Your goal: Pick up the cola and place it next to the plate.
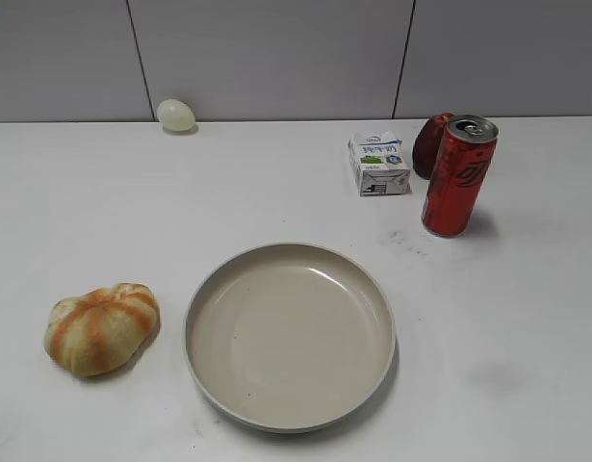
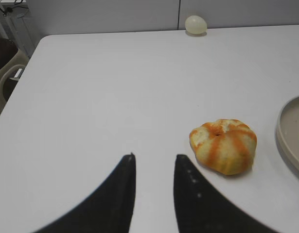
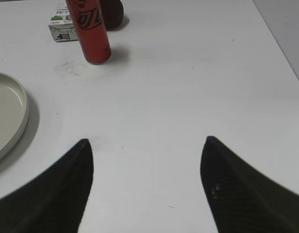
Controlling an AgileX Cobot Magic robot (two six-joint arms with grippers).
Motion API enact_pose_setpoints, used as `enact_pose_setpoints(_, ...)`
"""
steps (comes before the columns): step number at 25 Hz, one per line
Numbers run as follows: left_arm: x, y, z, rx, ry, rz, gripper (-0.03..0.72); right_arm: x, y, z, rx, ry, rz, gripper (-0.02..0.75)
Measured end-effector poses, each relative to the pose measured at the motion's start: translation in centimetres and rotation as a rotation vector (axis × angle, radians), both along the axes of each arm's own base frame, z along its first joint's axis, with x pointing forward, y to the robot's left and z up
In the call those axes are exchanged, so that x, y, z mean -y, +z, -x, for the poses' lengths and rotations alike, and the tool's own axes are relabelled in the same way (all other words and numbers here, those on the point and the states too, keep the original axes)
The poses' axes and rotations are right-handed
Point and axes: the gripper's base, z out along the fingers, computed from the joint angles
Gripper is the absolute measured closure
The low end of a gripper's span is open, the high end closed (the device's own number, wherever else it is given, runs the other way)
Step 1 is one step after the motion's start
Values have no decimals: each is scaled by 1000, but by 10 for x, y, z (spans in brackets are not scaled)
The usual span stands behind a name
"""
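The right end effector (image 3: pixel 147 145), spread wide and empty, should approach the upright cola (image 1: pixel 457 176) at its 11 o'clock, gripping mid-body, avoiding the carton (image 1: pixel 378 164) beside it.

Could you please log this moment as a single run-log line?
cola: upright, ungrasped | plate: empty | left hand: narrow gap, empty | right hand: open, empty

Carton (image 1: pixel 379 164) and fruit (image 1: pixel 430 144) crowd the cola (image 1: pixel 457 176) behind; front clear.
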Motion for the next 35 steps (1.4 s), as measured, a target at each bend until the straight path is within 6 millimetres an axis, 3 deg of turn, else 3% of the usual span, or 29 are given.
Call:
enact_pose_setpoints(17,0,0,0,0,0,0,471,1,1,0,5,-5,6,185)
enact_pose_setpoints(22,0,0,0,0,0,0,471,0,15,-6,63,-1,-2,185)
enact_pose_setpoints(29,0,0,0,0,0,0,471,-2,40,-57,-53,4,-12,185)
enact_pose_setpoints(35,0,0,0,0,0,0,471,-10,62,-126,-273,30,-99,185)
